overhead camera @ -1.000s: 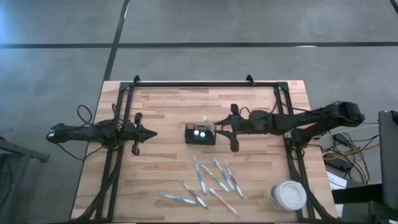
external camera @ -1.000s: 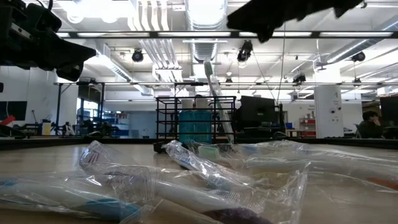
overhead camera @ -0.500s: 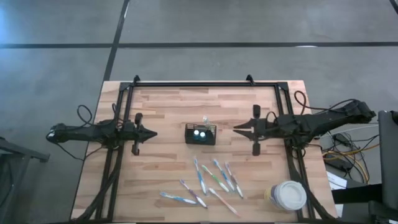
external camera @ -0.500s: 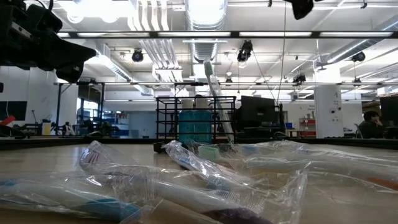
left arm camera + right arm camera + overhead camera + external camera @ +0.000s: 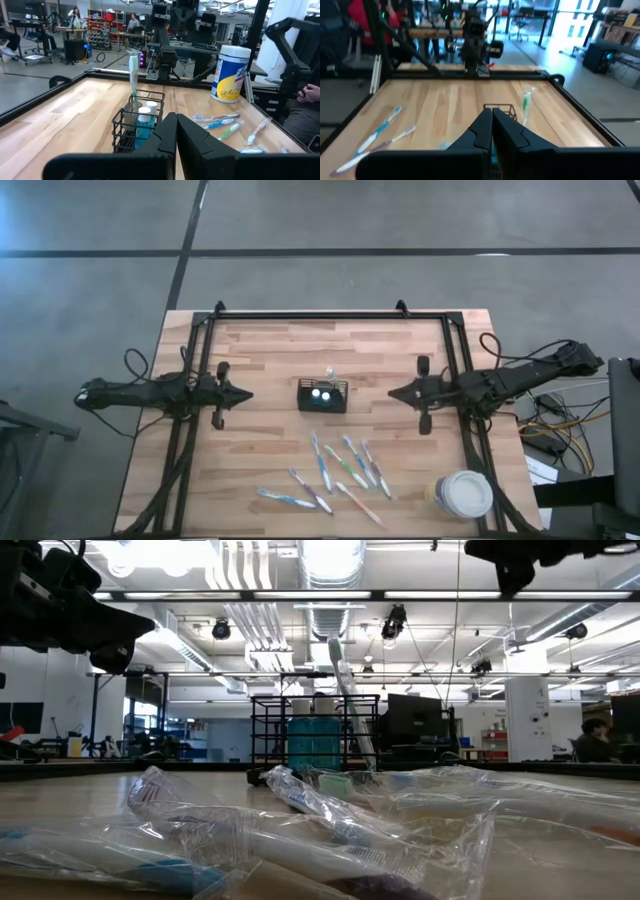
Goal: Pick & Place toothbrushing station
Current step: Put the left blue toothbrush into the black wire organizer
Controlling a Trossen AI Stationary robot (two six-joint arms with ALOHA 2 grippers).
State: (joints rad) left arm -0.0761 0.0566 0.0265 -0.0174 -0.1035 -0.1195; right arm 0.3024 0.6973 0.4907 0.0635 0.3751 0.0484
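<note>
The toothbrushing station (image 5: 322,395) is a small black wire caddy standing on its base at the table's middle. Two blue bottles (image 5: 142,120) stand in it. A green-and-white toothbrush (image 5: 133,70) sticks up from one compartment. My left gripper (image 5: 245,393) is shut and empty, level, to the caddy's left, pointing at it. My right gripper (image 5: 392,393) is shut and empty, to the caddy's right, a hand's length off. In the right wrist view its fingertips (image 5: 491,116) hide part of the caddy (image 5: 504,111).
Several wrapped toothbrushes (image 5: 340,470) lie scattered on the near half of the table, close before the low camera (image 5: 300,820). A round white-lidded tub (image 5: 465,493) stands at the near right corner. A black frame (image 5: 320,315) runs along the far and side edges.
My right gripper has drawn back from the caddy's right side toward the table's right edge, and its fingers have shut with nothing between them. The caddy and its upright toothbrush have stayed where they were.
</note>
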